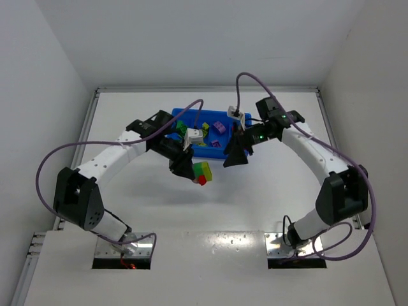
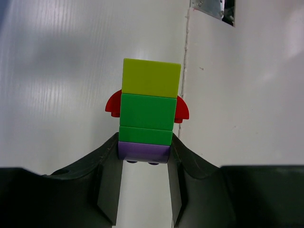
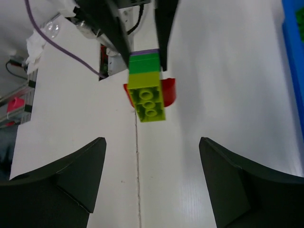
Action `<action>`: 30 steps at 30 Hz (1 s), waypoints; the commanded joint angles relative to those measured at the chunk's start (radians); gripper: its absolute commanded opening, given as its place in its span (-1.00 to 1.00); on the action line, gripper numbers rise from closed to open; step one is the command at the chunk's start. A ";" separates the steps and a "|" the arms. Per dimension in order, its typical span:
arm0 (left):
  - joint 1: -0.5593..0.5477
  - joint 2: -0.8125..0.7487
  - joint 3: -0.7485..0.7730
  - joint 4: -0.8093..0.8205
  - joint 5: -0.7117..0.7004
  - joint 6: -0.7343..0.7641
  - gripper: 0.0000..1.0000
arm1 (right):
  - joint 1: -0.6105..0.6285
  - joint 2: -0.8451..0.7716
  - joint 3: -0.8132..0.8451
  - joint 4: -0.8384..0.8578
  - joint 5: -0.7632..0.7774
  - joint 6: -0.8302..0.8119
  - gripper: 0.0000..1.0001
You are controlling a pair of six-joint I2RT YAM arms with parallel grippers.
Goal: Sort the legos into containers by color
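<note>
Table (image 1: 268,185): white, taking up the whole floor of the scene, with both arms reaching out over the middle of it.
Tray (image 1: 217,153): the blue tray is sitting at the far side, behind both grippers; loose bricks in purple, green and yellow-green are lying in its compartments.
Left gripper (image 2: 145,159): it is holding the stack (image 2: 148,111) up off the table, jaws nearly closed, pinching the purple brick at the stack's base.
Right gripper (image 3: 152,156): jaws standing wide and holding nothing, lined up facing the free end of the stack, well short of touching it.
Stack: near the tray's front wall, above bare table; purple at the held end, then two green layers, a red piece (image 2: 114,105) sticking out both sides, and a yellow-green brick (image 3: 149,100) at the tip.
Step in hand: looks to me like pulling the stack apart between the two arms, one colour at a time.
Next move: the right gripper needs to be coming forward around the yellow-green brick, closing squarely on its sides, then prying it off while the left is keeping firm.
Hard to make out: which colour belongs to which compartment is not clear from above; the arms are covering part of the tray, and the red piece's shape is mostly hidden behind the green.
</note>
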 commanded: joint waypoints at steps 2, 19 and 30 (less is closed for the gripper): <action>0.075 -0.045 0.036 -0.046 0.100 0.043 -0.76 | 0.061 0.034 0.050 0.087 0.001 0.003 0.58; 0.128 -0.045 0.026 -0.056 0.140 0.062 -0.96 | 0.203 0.186 0.110 0.222 0.082 0.096 0.56; 0.128 -0.045 0.007 -0.046 0.140 0.053 -0.96 | 0.267 0.224 0.178 0.195 0.082 0.096 -0.09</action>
